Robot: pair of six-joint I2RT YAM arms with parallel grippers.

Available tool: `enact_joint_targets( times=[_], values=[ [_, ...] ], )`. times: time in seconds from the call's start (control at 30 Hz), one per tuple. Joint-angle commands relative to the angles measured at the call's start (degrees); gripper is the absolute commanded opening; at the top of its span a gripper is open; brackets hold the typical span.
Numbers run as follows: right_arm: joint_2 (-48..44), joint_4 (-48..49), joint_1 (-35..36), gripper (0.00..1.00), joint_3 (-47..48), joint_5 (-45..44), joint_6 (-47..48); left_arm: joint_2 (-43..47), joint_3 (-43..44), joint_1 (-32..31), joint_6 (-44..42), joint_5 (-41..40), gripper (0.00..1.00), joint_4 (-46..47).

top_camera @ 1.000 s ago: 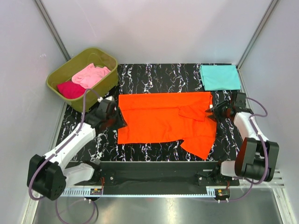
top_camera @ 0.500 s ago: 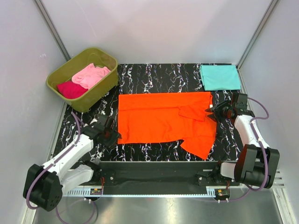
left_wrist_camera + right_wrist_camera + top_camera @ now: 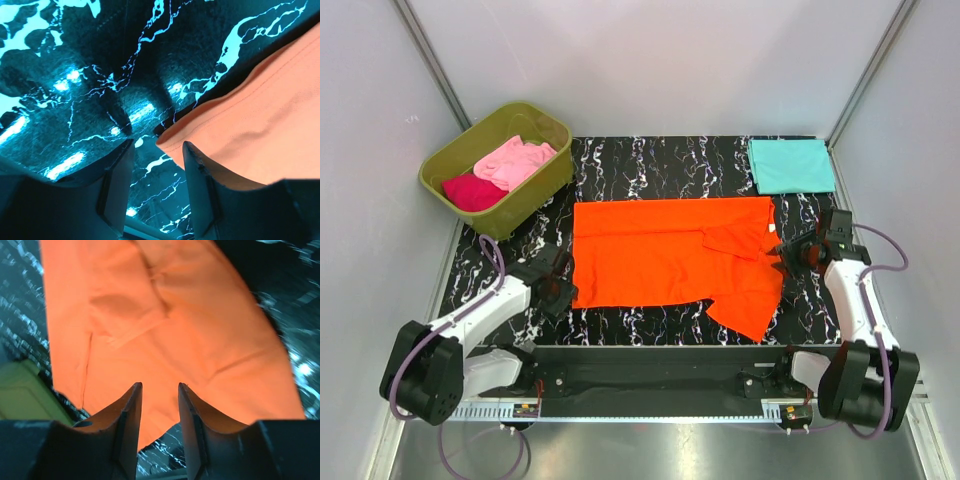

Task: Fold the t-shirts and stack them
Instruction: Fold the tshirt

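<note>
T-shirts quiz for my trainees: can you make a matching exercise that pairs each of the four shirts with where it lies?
Column one
1. orange t-shirt
2. teal t-shirt
3. pink t-shirt
4. magenta t-shirt

Column two
A. crumpled in the far part of the olive-green tub
B. spread out in the middle of the table
C. folded at the table's far right corner
D. in the tub's near-left end

Pairs: 1-B, 2-C, 3-A, 4-D
</note>
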State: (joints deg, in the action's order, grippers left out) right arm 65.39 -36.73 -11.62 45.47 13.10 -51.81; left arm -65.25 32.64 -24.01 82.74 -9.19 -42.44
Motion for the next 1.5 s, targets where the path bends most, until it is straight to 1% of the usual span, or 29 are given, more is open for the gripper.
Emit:
enact_joint_targets(
  times=[0.0,0.07,0.17,0.23,0.3,0.4,0.63,0.8,0.97,1.17,1.27,1.3,1.37,1.47],
  values=[
    [-5.3,-10.3,0.2,0.43,-1.5,-8.9,-4.3,-1.5,1.8,-0.2,0.9,-0.3,0.48,3.1],
    [-6.9,-12.6,0.2,0.44,-2.1,-11.3,-6.3,-1.9,1.8,-0.7,1.1,-0.1,0.49,4.1],
    [-7.6,-13.8,0.2,0.46,-3.2,-12.3,-7.9,-2.1,1.6,-1.0,1.0,0.7,0.51,5.6],
    [-7.1,-14.0,0.2,0.47,-4.2,-12.8,-8.1,-2.3,1.5,-1.3,0.4,1.2,0.52,6.9],
    [-6.5,-13.9,0.2,0.5,-5.0,-16.7,-8.3,-3.3,1.7,-1.7,0.0,2.2,0.53,8.2],
    [-4.8,-13.5,0.2,0.53,-5.7,-19.6,-7.7,-4.7,2.1,-2.3,-0.3,2.9,0.54,8.7],
    [-1.1,-6.3,0.2,0.52,-8.8,-19.3,-6.9,-7.1,0.8,-3.0,0.7,4.1,0.52,11.9],
    [0.7,-1.8,0.2,0.5,-11.3,-17.9,-6.8,-7.6,0.9,-3.0,0.2,3.7,0.48,11.9],
    [1.1,-0.5,0.2,0.49,-13.1,-18.2,-6.8,-4.3,-0.6,-3.1,2.0,0.7,0.46,9.7],
    [1.2,0.3,0.2,0.45,-13.4,-18.5,-6.3,-1.0,2.9,-3.1,2.2,-6.5,0.46,1.1],
    [1.8,0.9,0.2,0.42,-13.5,-17.9,-6.3,0.7,4.0,-3.3,2.9,-7.2,0.46,-0.3],
    [1.8,1.1,0.2,0.38,-13.6,-17.5,-6.3,1.4,4.2,-3.8,3.2,-7.2,0.46,-0.5],
    [2.2,1.5,0.2,0.33,-13.7,-17.1,-6.3,1.9,4.2,-4.9,4.4,-7.4,0.45,-0.6],
    [2.3,1.7,0.2,0.3,-13.9,-17.4,-6.0,1.0,4.1,-6.7,5.8,-7.5,0.46,-0.5]
  ],
)
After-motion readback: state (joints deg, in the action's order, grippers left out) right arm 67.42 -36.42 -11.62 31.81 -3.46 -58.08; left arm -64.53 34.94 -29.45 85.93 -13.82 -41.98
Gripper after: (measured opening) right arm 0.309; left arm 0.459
